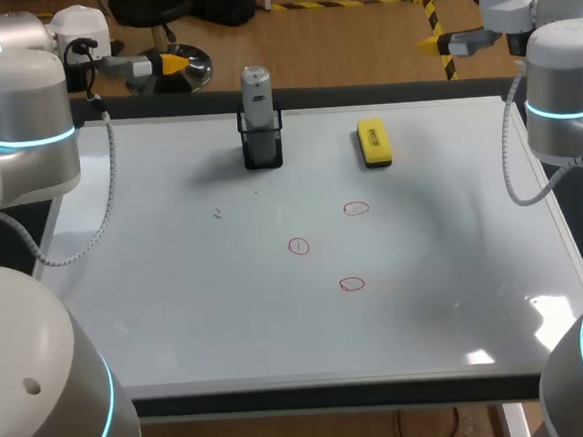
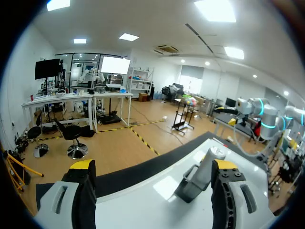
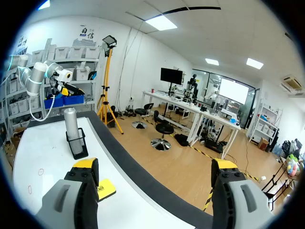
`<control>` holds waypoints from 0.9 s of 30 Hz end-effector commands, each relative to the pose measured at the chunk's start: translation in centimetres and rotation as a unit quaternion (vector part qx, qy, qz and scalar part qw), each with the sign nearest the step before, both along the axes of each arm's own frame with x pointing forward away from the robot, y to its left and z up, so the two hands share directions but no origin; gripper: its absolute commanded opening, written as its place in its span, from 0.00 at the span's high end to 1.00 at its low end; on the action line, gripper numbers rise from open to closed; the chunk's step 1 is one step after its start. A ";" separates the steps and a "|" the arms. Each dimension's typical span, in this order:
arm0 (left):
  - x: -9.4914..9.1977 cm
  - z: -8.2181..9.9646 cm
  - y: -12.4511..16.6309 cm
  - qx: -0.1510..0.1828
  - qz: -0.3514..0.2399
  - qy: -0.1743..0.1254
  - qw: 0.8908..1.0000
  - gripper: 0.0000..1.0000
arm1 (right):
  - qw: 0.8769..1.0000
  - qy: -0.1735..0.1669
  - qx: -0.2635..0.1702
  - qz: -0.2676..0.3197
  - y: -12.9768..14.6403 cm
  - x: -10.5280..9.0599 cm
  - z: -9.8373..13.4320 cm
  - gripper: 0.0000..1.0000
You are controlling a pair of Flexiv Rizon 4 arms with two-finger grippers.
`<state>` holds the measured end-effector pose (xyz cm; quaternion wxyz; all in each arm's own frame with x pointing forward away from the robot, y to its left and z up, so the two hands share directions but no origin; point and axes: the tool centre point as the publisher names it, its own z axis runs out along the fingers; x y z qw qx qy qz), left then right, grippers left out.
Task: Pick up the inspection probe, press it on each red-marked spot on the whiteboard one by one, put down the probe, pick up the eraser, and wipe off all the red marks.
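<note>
Left gripper [image 2: 153,167] and right gripper [image 3: 155,164] are wide open and hold nothing, while the probe [image 1: 256,94] stands straight up in the black holder [image 1: 263,149], looking hard, smooth and light, probably best grabbed by the part sticking out above the holder.

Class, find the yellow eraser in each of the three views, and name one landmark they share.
Head view: eraser at the far side of the whiteboard, right of the probe.
Left wrist view: not in it; the probe shows.
Right wrist view: eraser beside the right end effector, nearer than the probe.
Shared landmark: the upright probe in its black holder.
</note>
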<state>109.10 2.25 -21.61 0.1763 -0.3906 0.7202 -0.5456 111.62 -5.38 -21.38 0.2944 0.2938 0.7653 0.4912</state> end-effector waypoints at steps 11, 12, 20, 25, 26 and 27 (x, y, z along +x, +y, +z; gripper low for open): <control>0.0 -0.1 0.0 -0.001 0.000 0.000 1.000 0.00 | 1.000 0.000 0.000 0.001 0.0 0.0 0.0 0.00; 0.0 -0.1 0.0 -0.001 0.000 0.000 1.000 0.00 | 1.000 0.000 0.000 0.001 0.0 0.0 0.0 0.00; -0.1 0.1 -0.5 -0.009 -0.050 -0.019 0.999 0.00 | 1.000 0.000 0.000 0.001 0.0 0.0 0.0 0.00; -0.3 0.2 -0.7 -0.017 -0.076 -0.031 0.996 0.00 | 1.000 0.000 0.000 0.001 0.0 0.0 0.0 0.00; -0.4 0.2 -0.7 -0.019 -0.083 -0.033 0.996 0.00 | 1.000 0.000 0.000 0.001 0.0 0.0 0.0 0.00; -0.6 0.3 -0.8 -0.019 -0.087 -0.036 0.995 0.00 | 1.000 0.000 0.000 0.001 0.0 0.0 0.0 0.00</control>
